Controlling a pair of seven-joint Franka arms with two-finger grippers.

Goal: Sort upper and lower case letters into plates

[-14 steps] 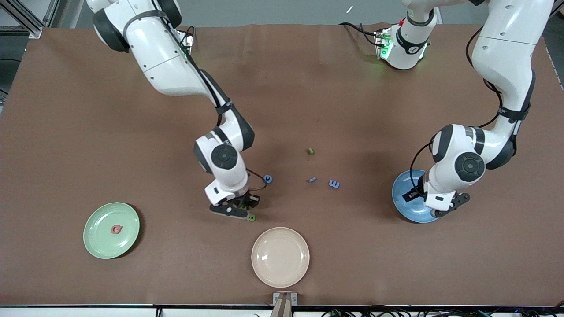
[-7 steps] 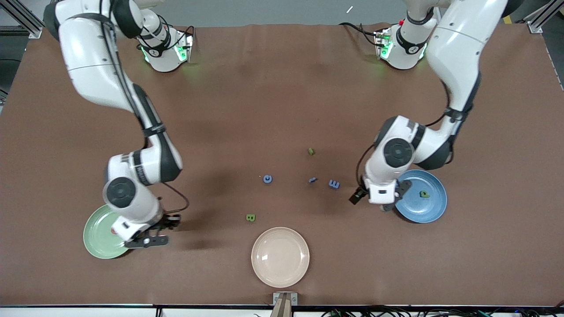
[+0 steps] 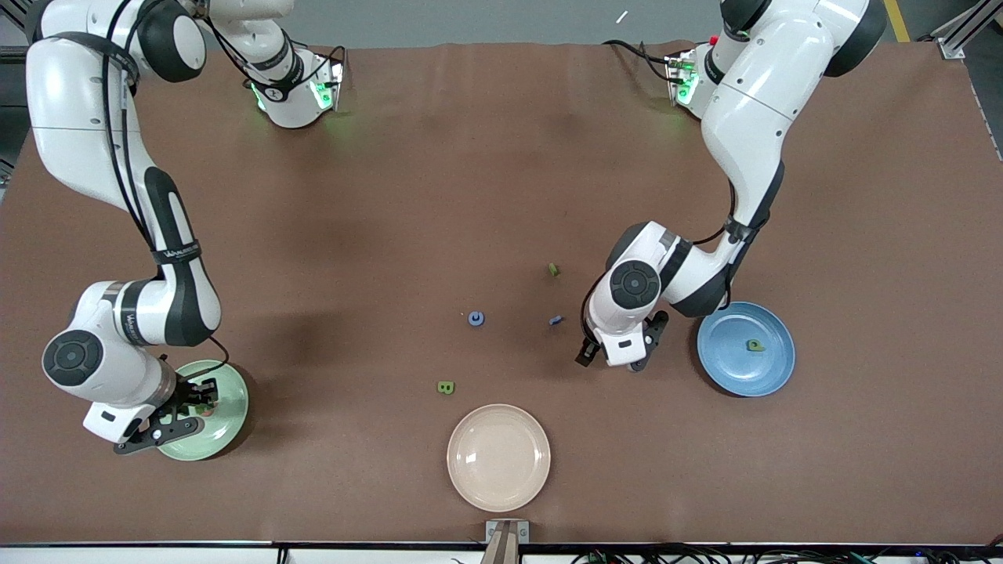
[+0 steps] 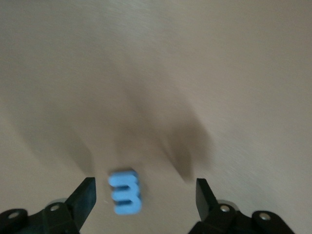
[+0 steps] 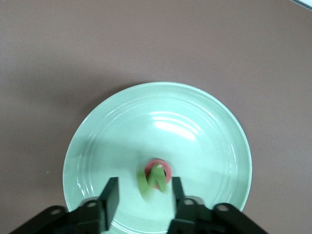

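– right wrist view first: what are the right fingers (image 5: 111,195) doing?

– they are standing apart over the pale green plate (image 5: 97,141). a green letter (image 5: 155,179) is showing blurred in the gap, with some space on one side of it, so nothing is being clamped. it is sitting right over a pinkish-red letter (image 5: 165,167) that is lying in the plate.

– and the left fingers (image 4: 85,195)?

– they are spreading wide, low over the bare surface (image 4: 195,73). a blue letter m (image 4: 126,191) is lying flat on the surface between them, closer to one finger, and neither is touching it.

– where is all that sitting in the front view?

– the right arm is reaching down to the green plate at its own end of the surface. the left arm is bending down just beside the blue plate (image 3: 729,368), on the side toward the middle of the surface. its wrist is covering the m there.

– what is the blue plate holding?

– one green letter (image 3: 754,345).

– anything lying loose?

– four pieces around the middle. a round blue letter (image 3: 476,319) and a small blue piece (image 3: 555,319) are lying well apart. a small green piece (image 3: 553,269) is lying farther from the front camera than both. a green b (image 3: 446,387) is lying nearer, close to the cream plate (image 3: 498,458). that plate is sitting nearest the front camera.
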